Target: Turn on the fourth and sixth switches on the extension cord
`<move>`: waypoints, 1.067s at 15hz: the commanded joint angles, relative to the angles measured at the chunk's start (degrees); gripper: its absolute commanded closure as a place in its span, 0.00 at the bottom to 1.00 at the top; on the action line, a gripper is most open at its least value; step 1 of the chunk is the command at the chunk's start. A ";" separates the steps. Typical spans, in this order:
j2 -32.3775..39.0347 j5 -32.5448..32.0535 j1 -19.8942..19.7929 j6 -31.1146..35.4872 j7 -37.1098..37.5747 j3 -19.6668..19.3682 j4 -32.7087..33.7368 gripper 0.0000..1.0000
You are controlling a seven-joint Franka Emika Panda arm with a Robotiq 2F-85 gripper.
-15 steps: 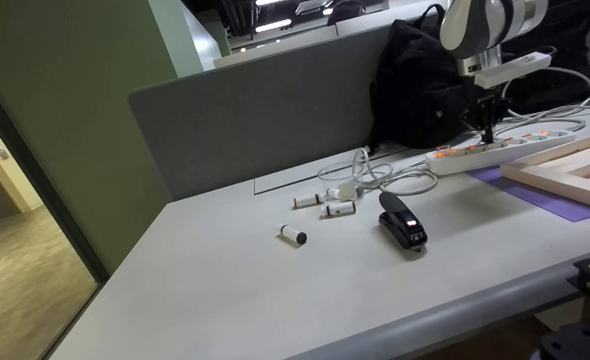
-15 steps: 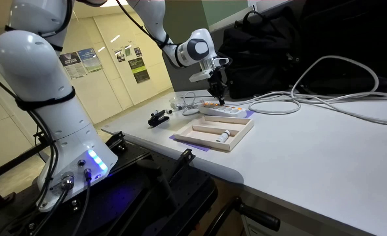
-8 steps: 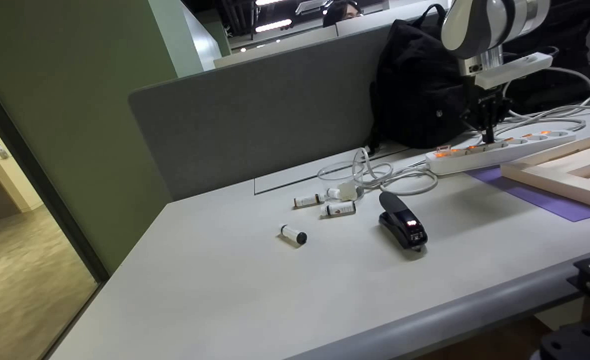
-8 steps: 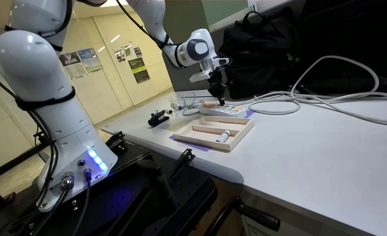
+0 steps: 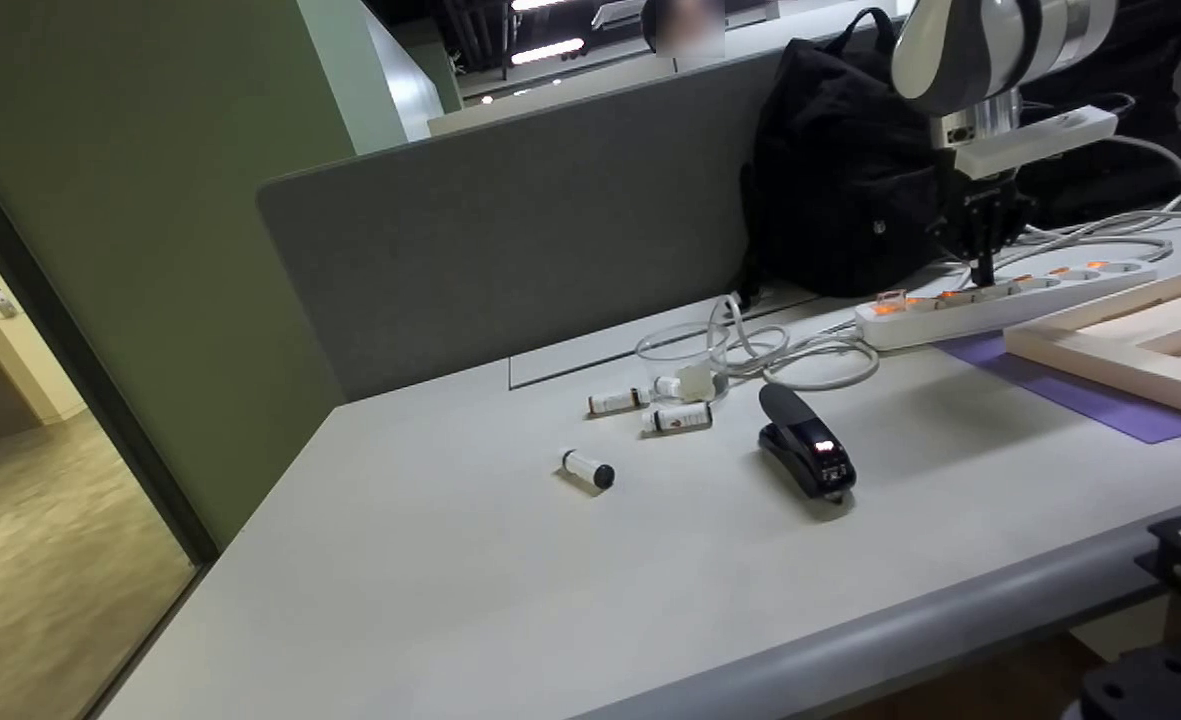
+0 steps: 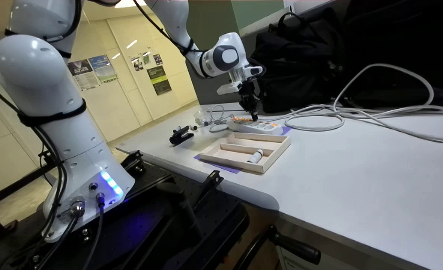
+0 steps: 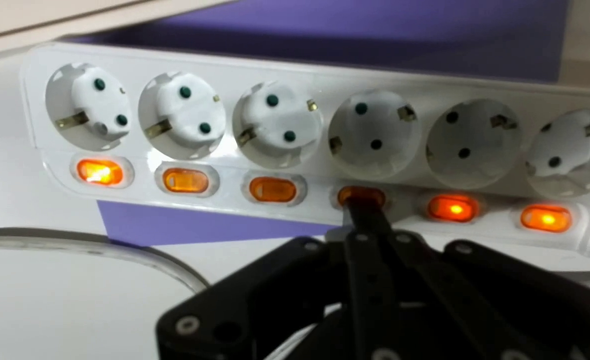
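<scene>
The extension cord, a long white strip with round sockets and a row of orange switches, lies on the table in both exterior views (image 5: 950, 325) (image 6: 255, 128) and fills the wrist view (image 7: 319, 175). My gripper (image 7: 367, 205) is shut, pointing down, with its fingertips over a dark orange switch (image 7: 347, 192) that they partly cover; whether they press it I cannot tell. In the wrist view the two switches left of it (image 7: 273, 189) look unlit. The far-left switch (image 7: 100, 172) and the two to the right (image 7: 453, 208) glow. The gripper also shows in both exterior views (image 5: 982, 278) (image 6: 254, 117).
A wooden tray (image 6: 240, 163) stands beside the strip on a purple sheet (image 5: 1090, 395). A black handheld device (image 5: 805, 445) and small white cylinders (image 5: 587, 468) lie nearby. White cable loops (image 5: 820, 365) lie at the strip's end. A black backpack (image 5: 840, 190) stands behind.
In an exterior view, the gripper and arm have shifted slightly right. The strip has slid very slightly the same way. The gripper has stayed shut.
</scene>
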 commanded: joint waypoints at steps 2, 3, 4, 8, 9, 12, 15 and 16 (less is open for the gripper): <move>-0.43 -0.29 -0.76 -0.16 2.60 -3.01 -4.42 1.00; -0.80 -0.04 -1.29 0.77 2.50 -3.41 -5.36 1.00; -0.97 0.61 -2.07 2.14 2.09 -3.36 -6.08 1.00; -1.65 5.72 -5.66 4.01 0.72 -1.11 -7.81 1.00; -2.04 7.54 -7.25 3.96 -0.15 0.10 -7.47 1.00; -3.06 11.14 -10.40 1.74 -1.50 1.97 -5.36 1.00; -3.83 10.17 -11.01 -1.06 -0.78 0.07 -3.31 1.00; -3.89 10.09 -11.43 -1.58 -0.68 -0.37 -2.75 1.00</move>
